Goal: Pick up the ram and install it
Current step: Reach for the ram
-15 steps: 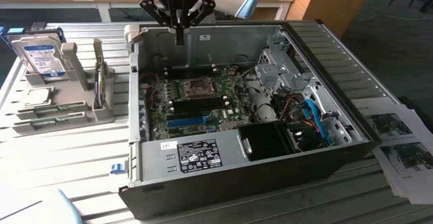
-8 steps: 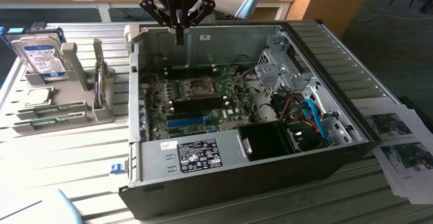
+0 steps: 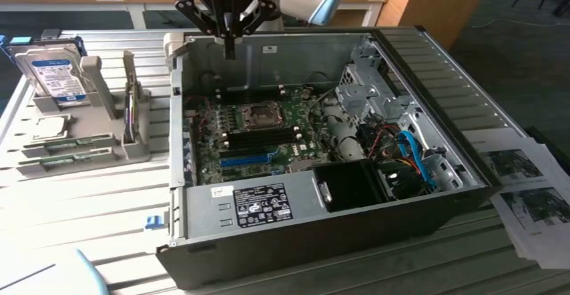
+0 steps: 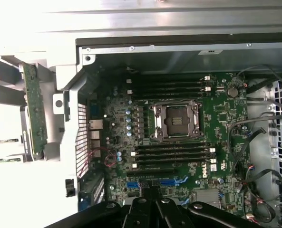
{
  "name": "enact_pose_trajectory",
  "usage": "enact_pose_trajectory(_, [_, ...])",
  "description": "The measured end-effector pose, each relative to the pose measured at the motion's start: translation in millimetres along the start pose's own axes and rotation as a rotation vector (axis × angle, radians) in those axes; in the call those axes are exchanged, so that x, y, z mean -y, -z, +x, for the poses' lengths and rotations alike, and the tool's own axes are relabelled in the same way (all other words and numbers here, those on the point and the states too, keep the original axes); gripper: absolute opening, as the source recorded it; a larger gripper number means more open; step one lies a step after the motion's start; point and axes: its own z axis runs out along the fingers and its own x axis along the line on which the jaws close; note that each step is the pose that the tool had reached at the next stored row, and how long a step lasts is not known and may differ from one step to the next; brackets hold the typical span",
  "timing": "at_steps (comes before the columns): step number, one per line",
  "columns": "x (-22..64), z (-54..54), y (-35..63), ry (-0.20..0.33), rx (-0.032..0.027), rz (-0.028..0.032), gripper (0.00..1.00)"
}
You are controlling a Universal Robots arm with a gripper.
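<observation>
Pincer (image 3: 229,51) first: it hangs high over the far wall of the open computer case (image 3: 428,61), pointing down.

Over on the exterior view's left sits a hard drive (image 3: 52,73), standing up in a gray rack (image 3: 100,91). In front of it, in the same rack, stands the ram (image 4: 34,109), two thin green sticks set on edge. Nothing is touching it. Next comes the case. Inside lies the big green board (image 3: 258,135) with its long black slots (image 4: 171,154), and they look empty. Far right, some papers (image 3: 525,195) lie on the table.

I think the job is at its very start. The pick-up is not yet done, because the ram sits in the rack and the pincer is well apart from it, off to its right. Grabbing a stick calls for fingers spread wide, lined up right over its thin top edge.

Its fingers (image 3: 229,40) are pressed together into one point. They hold nothing and touch nothing.
</observation>
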Motion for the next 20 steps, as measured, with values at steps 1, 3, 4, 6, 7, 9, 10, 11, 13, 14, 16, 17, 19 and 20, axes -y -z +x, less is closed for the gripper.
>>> enact_pose_trajectory(1, [0.2,2.0,0.0,0.000,0.0000,0.0000,0.09])
enact_pose_trajectory(3, [0.5,6.5,0.0,0.000,0.0000,-0.0001,0.09])
enact_pose_trajectory(4, [0.7,9.0,0.1,0.000,0.0000,0.0000,0.09])
enact_pose_trajectory(6, [1.1,14.6,0.1,0.000,0.0000,0.0000,0.09])
enact_pose_trajectory(7, [1.3,17.2,0.1,0.000,0.0001,0.0000,0.09])
enact_pose_trajectory(9, [1.7,22.4,0.2,0.000,0.0000,0.0000,0.09])
enact_pose_trajectory(10, [1.9,24.9,0.3,0.000,0.0000,0.0000,0.09])
enact_pose_trajectory(11, [2.0,27.2,0.3,0.000,0.0000,0.0000,0.09])
enact_pose_trajectory(13, [2.4,31.7,0.4,0.000,0.0001,-0.0001,0.09])
enact_pose_trajectory(14, [2.5,33.8,0.4,0.000,0.0000,0.0000,0.09])
enact_pose_trajectory(16, [2.9,38.1,0.5,0.000,0.0000,0.0000,0.09])
enact_pose_trajectory(17, [3.0,40.2,0.5,0.000,0.0000,-0.0001,0.09])
enact_pose_trajectory(19, [3.4,45.1,0.6,0.000,0.0000,0.0000,0.09])
enact_pose_trajectory(20, [3.6,47.5,0.7,0.000,0.0000,0.0000,0.09])
